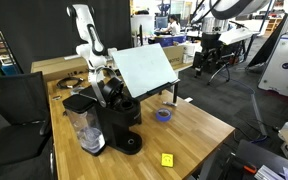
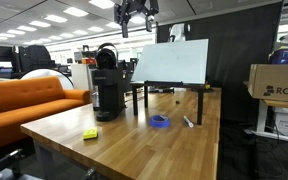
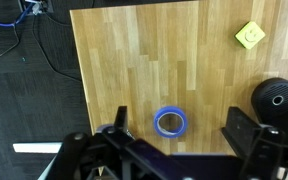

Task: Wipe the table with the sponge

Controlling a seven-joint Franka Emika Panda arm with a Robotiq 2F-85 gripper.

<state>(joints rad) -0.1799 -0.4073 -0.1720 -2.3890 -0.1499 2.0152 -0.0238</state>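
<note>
Dark fingers point(image 3: 121, 120) of the tool point(image 3: 176, 114) fill the lower edge of the wrist view. They stand wide apart with nothing held, so the tool is open. It looks straight down on the light wooden surface point(image 3: 134, 70). Framed between the fingers, but lying far below them on the planks, is a blue tape roll point(image 3: 170, 122).

From that roll the yellow sponge point(image 3: 249, 35) sits between 1 and 2 o'clock, flat on the surface near its edge and well apart from the tool. The round black drip tray of the coffee machine point(image 3: 277, 98) shows at about 3 o'clock from the roll.

In both exterior views the tool point(image 2: 134, 12) hangs high above the surface point(image 2: 134, 150), touching nothing; the white arm point(image 1: 84, 25) carries the tool point(image 1: 103, 64) beside a tilted white board point(image 1: 144, 68).

In an exterior view the sponge point(image 2: 90, 133) lies near the front edge, roughly at 9 o'clock from the tape roll point(image 2: 160, 122). The coffee machine point(image 2: 108, 90) stands at 12 to 1 o'clock from the sponge, apart from it.
</note>
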